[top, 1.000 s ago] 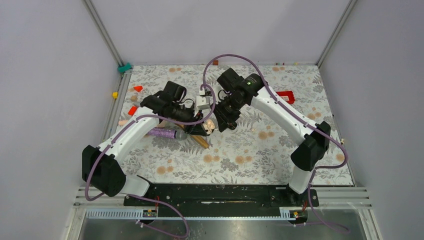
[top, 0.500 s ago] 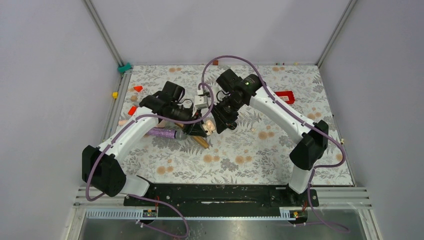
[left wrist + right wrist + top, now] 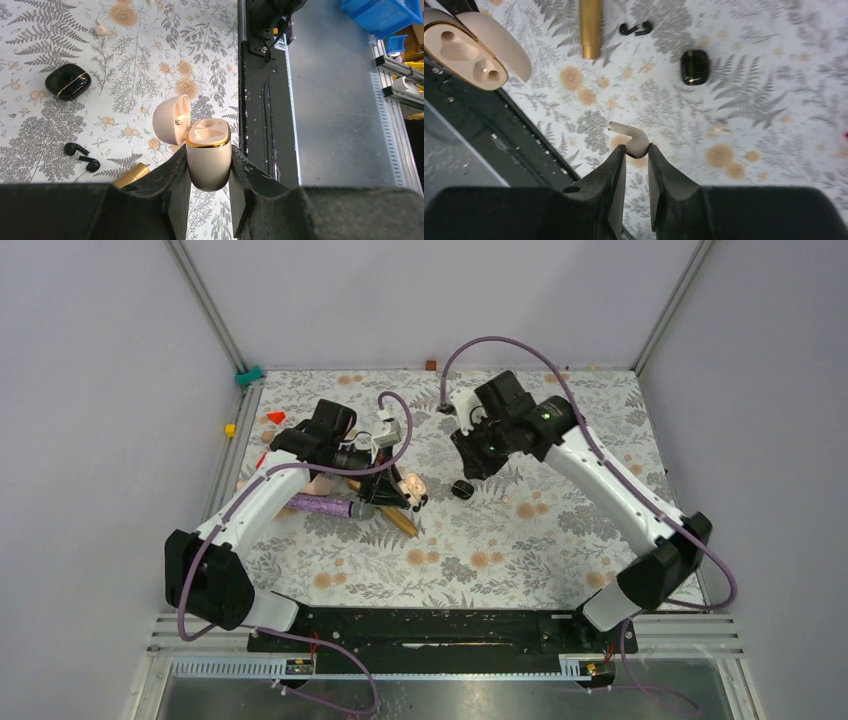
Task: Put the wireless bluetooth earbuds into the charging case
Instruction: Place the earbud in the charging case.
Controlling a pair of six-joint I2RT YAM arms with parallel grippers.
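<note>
The two black earbuds lie together on the tabletop, apart from the closed black charging case. The left fingers are clenched on an open cream case; the right fingers pinch a cream earbud.

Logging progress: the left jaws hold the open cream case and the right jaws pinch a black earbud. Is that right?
Not quite: the earbud in the right jaws is cream, not black, as the right wrist view shows. The left jaws do hold the open cream case.
</note>
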